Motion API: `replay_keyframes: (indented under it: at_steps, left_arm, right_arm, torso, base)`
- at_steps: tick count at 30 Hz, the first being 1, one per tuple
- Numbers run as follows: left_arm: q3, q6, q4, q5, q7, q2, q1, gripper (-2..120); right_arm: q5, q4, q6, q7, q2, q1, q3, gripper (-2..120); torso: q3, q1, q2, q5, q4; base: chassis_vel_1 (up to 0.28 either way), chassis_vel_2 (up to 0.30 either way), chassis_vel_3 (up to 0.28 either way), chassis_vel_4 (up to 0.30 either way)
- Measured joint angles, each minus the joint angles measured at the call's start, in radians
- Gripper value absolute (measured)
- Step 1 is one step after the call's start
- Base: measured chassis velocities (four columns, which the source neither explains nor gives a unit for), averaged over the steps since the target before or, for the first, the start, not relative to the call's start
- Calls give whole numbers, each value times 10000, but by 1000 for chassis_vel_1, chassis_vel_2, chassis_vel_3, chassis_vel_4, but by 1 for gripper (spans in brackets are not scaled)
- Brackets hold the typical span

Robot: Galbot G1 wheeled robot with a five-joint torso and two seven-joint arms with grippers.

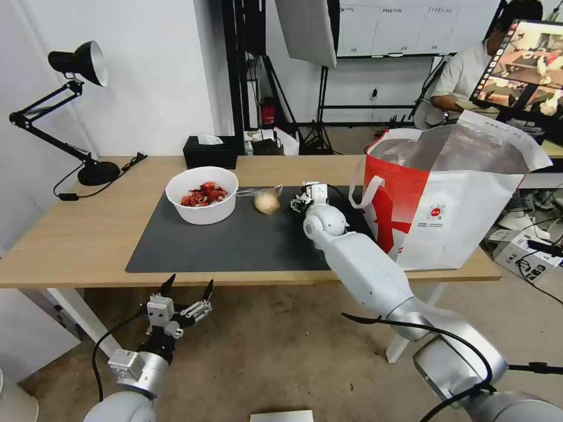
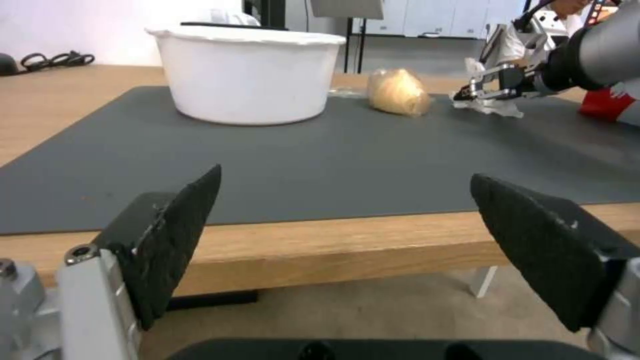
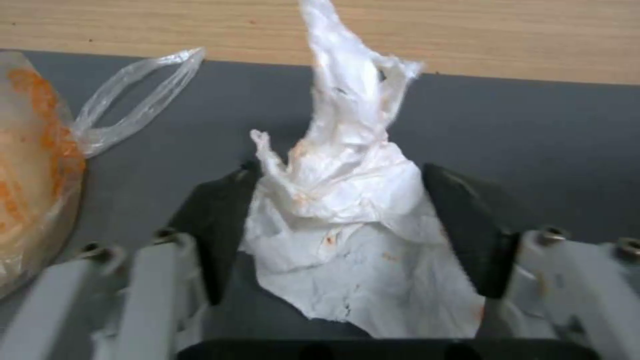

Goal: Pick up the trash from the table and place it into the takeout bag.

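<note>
**Right gripper straddles the tissue on the mat**

Where the dark grey mat (image 1: 234, 246) covers the light-wood table (image 1: 76, 234), the surface looks matte and smooth, a flat rectangle against the grained wood. On it lies the crumpled white tissue (image 3: 347, 200), thin, creased paper flecked with small orange stains; its long axis runs away from the right wrist, a twisted tail reaching to the mat's far edge by the bare wood. The right gripper (image 3: 347, 225) has its dark, rough-padded fingers (image 3: 467, 225) parted around the tissue's wide body, one on each side, at or just beside its edges; a firm pinch cannot be told.

Just beside the tissue sits the clear bag with a yellowish lump (image 1: 267, 202), filmy plastic, rounded, with a loose loop of film. Farther left stands the round white bowl of red scraps (image 1: 202, 196), smooth-walled. The boxy red-and-white takeout bag (image 1: 446, 217) stands upright at the table's right end, its foil-lined mouth open upward.

The left gripper (image 1: 187, 290) hangs just off the table's near edge, slightly above the surface height, its coarse black fingers spread wide and empty.
</note>
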Motion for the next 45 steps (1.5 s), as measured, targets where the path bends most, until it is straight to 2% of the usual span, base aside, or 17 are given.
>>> replay_keyframes:
  at_steps: [1, 2, 5, 7, 8, 10, 12, 13, 15, 18, 26, 37, 40, 41, 43, 45]
  left_arm:
    - [-1, 0, -4, 0, 0, 0, 5, 100]
    - [-1, 0, -4, 0, 0, 0, 5, 100]
    - [9, 0, -5, 1, 0, 0, 11, 100]
    - [11, 0, -8, 1, 0, 0, 13, 100]
    - [15, 0, -18, 3, 0, 0, 18, 100]
    - [16, 0, -27, 4, 0, -1, 21, 100]
    - [21, 0, -37, 7, 1, -6, 29, 100]
    - [21, 0, -37, 7, 1, -6, 29, 100]
    - [27, 0, -37, 10, 3, -12, 32, 100]
    - [29, 0, -39, 12, 3, -22, 29, 100]
    - [30, 0, -48, 12, 4, -64, 60, 100]
    - [-18, 2, -143, 13, 4, -67, 140, 100]
    - [-58, 2, -169, 13, 4, -86, 186, 100]
    - [-58, 2, -169, 13, 4, -86, 186, 100]
    - [-68, 2, -199, 13, 1, -100, 195, 100]
    - [-62, 3, -203, 13, 0, -114, 205, 100]
  right_arm:
    - [-1, 0, 4, 1, 4, -12, 2, 59]
    - [-1, 0, 4, 1, 4, -12, 2, 59]
    - [-6, 11, 17, 3, 3, -44, 5, 43]
    - [-6, 12, 20, 2, 1, -47, 6, 40]
    - [-7, 11, 28, 0, -9, -52, 8, 33]
    - [-8, 11, 34, -3, -14, -55, 9, 30]
    - [-11, 27, 44, -10, -35, -65, 12, 19]
    - [-11, 27, 44, -10, -35, -65, 12, 19]
    - [-13, 84, 47, -12, -49, -89, 7, 7]
    - [-12, 112, 58, -13, -52, -109, 2, 0]
    - [-55, 294, 520, -7, -77, -196, -48, 0]
    - [-476, 1543, 1406, 331, -539, -547, -258, 0]
    - [-569, 2625, 1675, 569, -1025, -829, -377, 0]
    - [-569, 2625, 1675, 569, -1025, -829, -377, 0]
    - [-569, 3744, 1861, 808, -1441, -1160, -447, 0]
    - [-567, 4231, 1964, 900, -1620, -1374, -456, 0]
  torso:
    - [0, 0, 0, 0, 0]
    - [0, 0, 0, 0, 0]
    - [0, 0, 0, 0, 0]
    - [0, 0, 0, 0, 0]
    - [0, 0, 0, 0, 0]
    - [0, 0, 0, 0, 0]
    - [0, 0, 0, 0, 0]
    - [0, 0, 0, 0, 0]
    - [0, 0, 0, 0, 0]
    - [0, 0, 0, 0, 0]
    - [0, 0, 0, 0, 0]
    - [0, 0, 0, 0, 0]
    - [0, 0, 0, 0, 0]
    - [0, 0, 0, 0, 0]
    - [-1, 0, 1, 1, 0]
    - [-1, -1, 1, 0, -1]
  base:
    - [0, 0, 0, 0]
    - [0, 0, 0, 0]
    - [0, 0, 0, 0]
    - [0, 0, 0, 0]
    - [0, 0, 0, 0]
    - [0, 0, 0, 0]
    - [0, 0, 0, 0]
    - [0, 0, 0, 0]
    - [0, 0, 0, 0]
    - [0, 0, 0, 0]
    - [0, 0, 0, 0]
    - [0, 0, 0, 0]
    - [0, 0, 0, 0]
    - [0, 0, 0, 0]
    - [0, 0, 0, 0]
    - [0, 0, 0, 0]
